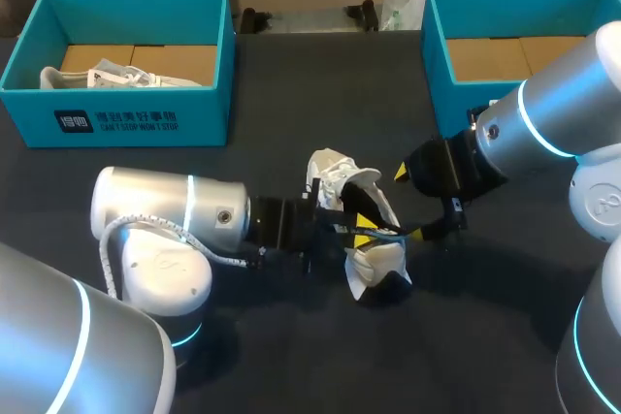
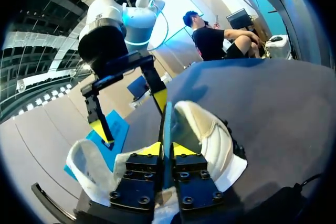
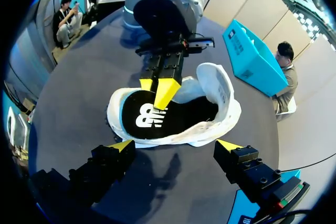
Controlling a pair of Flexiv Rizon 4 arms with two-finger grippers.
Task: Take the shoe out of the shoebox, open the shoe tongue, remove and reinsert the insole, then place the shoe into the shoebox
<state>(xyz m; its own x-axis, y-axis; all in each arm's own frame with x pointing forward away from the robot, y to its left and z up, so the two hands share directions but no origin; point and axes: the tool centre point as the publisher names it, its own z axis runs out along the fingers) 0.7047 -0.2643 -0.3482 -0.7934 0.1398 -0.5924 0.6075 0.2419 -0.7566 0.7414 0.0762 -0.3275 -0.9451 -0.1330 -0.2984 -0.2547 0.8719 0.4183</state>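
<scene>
My left gripper (image 2: pixel 167 149) has its yellow tips pressed together on a thin edge of the insole. In the right wrist view one tip sits over the insole and the other behind it. I judge that to be a clamp on the insole rather than on the shoe itself, but the edge is too thin for me to be sure.

My right gripper (image 3: pixel 176 145) stands wide apart and holds nothing, with the shoe just ahead of it and not touching it.

The shoe lies on the table (image 1: pixel 291 346) between the two arms, tipped so that its opening faces my right gripper. Its long axis runs across that gripper's line of approach, roughly parallel to the line between its two tips. The black insole (image 3: pixel 149 116) lies inside the shoe, face open to the right gripper.

So the left arm is the one in contact and acts as the anchor. The right arm is close, and I judge it the free one to reach straight ahead into the opening.

My count is two grippers, one insole showing and two shoes, the second shoe (image 1: pixel 112 77) lying in the left shoebox (image 1: pixel 116 121). There are also two shoeboxes, and the right shoebox (image 1: pixel 439 65) shows only its cardboard floor.
</scene>
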